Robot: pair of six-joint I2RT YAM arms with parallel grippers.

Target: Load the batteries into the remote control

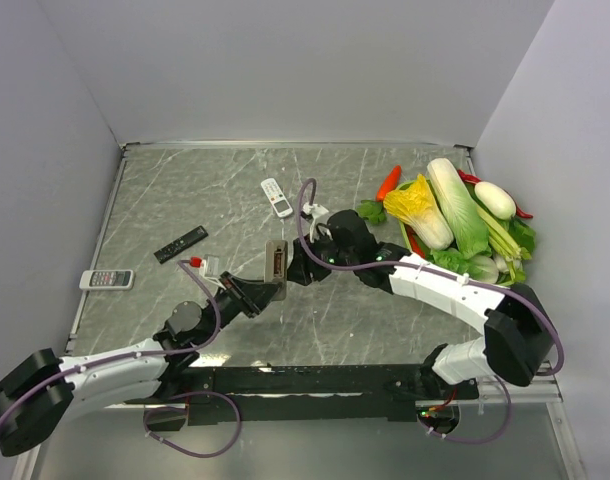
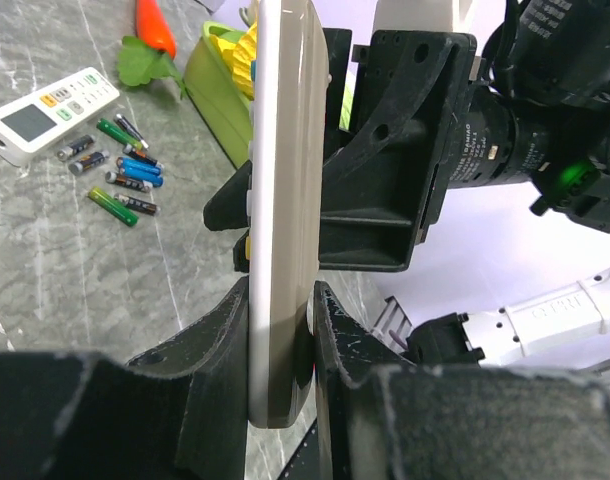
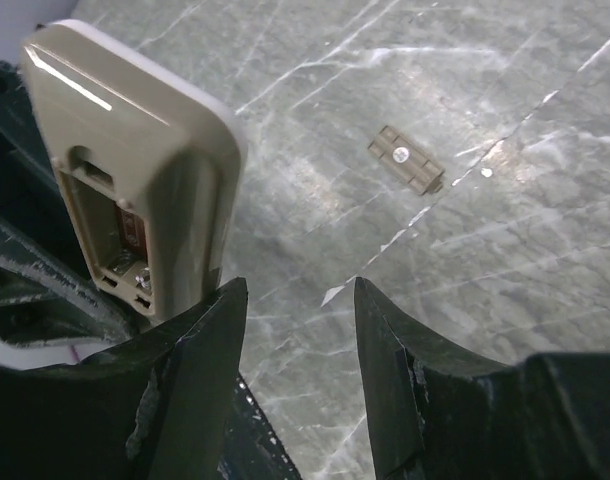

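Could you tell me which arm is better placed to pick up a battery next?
Right, probably. The left end effector is clamped on the remote control, while the right end effector is open and empty. The batteries lie loose on the table.

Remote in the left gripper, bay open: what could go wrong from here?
1. The left gripper pinches the remote only at one end; a push from the right gripper, open close beside it, could tilt or slip it.
2. The batteries lie loose and bunched on the table; picking one may scatter the others.
3. The remote is held roughly level, bay up, but if it tips over, a cell might drop out.
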